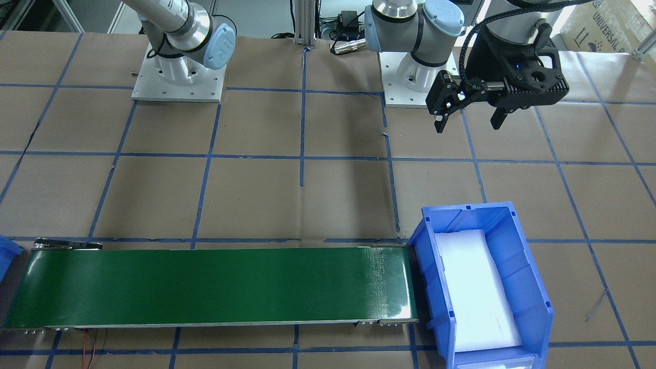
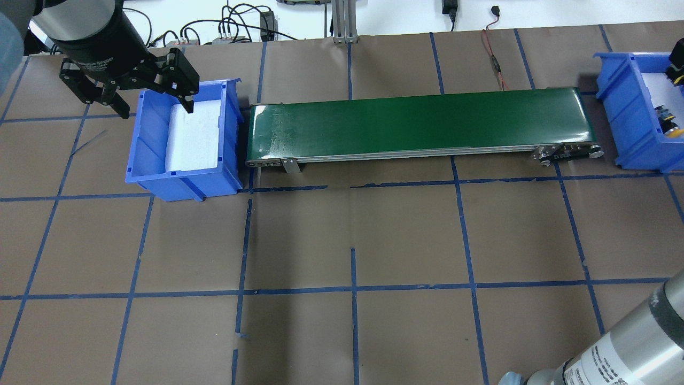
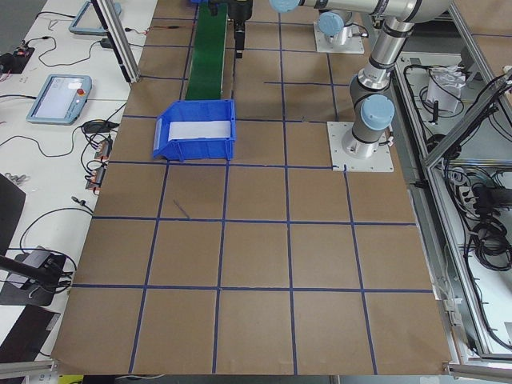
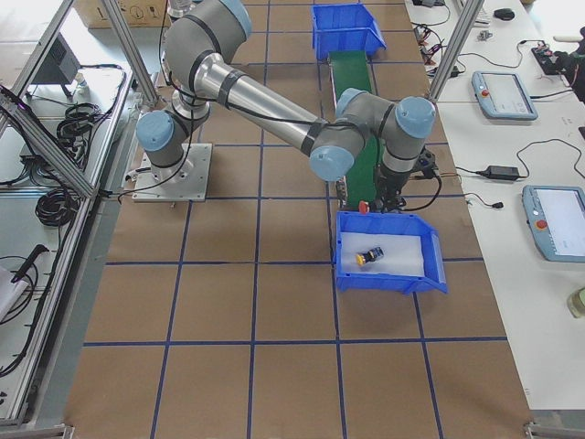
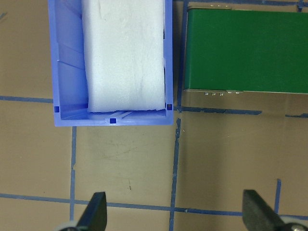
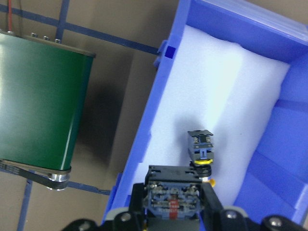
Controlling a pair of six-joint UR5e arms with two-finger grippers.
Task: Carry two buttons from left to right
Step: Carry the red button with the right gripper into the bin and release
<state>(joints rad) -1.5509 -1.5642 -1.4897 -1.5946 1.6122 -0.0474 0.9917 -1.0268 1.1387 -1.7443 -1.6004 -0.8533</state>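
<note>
Right wrist-mounted view: at the bottom centre the right gripper [image 6: 173,211] has its jaws closed narrowly on the contact block of the red button [image 6: 172,188], over the right blue bin [image 6: 154,96]. The yellow button [image 6: 202,151] lies on the white foam [image 6: 231,86] in that bin, just above the held block in the frame and outside the jaws. At the overhead view's upper left, the left gripper [image 2: 156,109] hangs spread wide over the left blue bin [image 2: 181,182].
</note>
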